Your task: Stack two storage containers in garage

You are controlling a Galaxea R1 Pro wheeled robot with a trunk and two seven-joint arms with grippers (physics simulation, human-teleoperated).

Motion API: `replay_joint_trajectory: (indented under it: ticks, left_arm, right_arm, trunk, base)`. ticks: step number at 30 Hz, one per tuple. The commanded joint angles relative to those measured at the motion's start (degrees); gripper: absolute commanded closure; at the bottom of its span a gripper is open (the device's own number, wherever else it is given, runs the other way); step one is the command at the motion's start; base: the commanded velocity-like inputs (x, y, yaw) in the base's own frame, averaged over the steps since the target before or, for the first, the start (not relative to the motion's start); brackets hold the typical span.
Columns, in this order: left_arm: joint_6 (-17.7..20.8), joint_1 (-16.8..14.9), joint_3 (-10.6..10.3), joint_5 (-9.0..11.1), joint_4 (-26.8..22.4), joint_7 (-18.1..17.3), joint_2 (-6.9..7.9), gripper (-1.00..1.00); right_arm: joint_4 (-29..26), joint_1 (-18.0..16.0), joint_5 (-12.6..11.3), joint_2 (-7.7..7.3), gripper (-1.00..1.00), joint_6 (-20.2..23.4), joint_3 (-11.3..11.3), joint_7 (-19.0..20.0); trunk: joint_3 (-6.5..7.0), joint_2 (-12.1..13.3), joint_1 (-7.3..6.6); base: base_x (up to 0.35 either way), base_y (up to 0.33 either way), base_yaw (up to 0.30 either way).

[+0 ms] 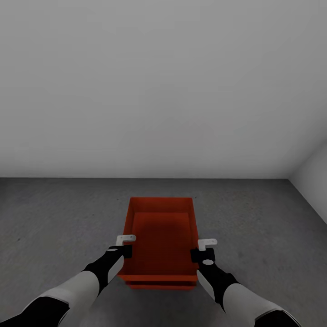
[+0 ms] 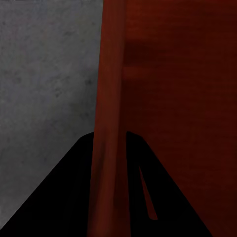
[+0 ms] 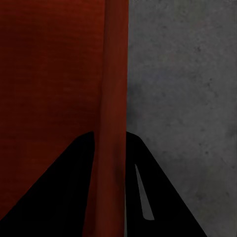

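1. Storage containers [image 1: 160, 236] show in the head view as one orange bin nested over a second, whose rim peeks out at the near edge, on the grey garage floor [image 1: 54, 213]. The left gripper [image 1: 123, 245] and right gripper [image 1: 204, 250] each grasp a side wall.
2. In the left wrist view, the fingers [image 2: 64, 197] straddle the thin wall [image 2: 111, 98].
3. The right wrist view shows the same pinch on the other wall [image 3: 114, 98]; I judge that uneven release could tilt the upper bin.

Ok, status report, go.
Left claw shut on bin left wall, right claw shut on right wall. Second bin's rim shows beneath, nested. Grey floor, wall ahead, nothing blocking.
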Motion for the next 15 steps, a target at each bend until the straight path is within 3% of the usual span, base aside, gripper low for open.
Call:
replay_joint_trajectory:
  ticks: [1,15]
  left_arm:
    - [-4.4,0.0,3.4,-0.9,-0.3,5.0,1.14,1.0]
    - [-4.4,0.0,3.4,-0.9,-0.3,5.0,1.05,1.0]
  right_arm:
    - [0.2,0.0,-1.1,-0.05,1.0,-0.4,-1.7,-4.0]
    - [0.2,0.0,-1.1,0.05,1.0,-0.3,-1.7,-4.0]
  trunk:
    - [-0.04,0.0,-0.01]
    - [-0.04,0.0,-0.01]
  base:
    - [0.005,0.0,0.0]
    - [0.001,0.0,-0.021]
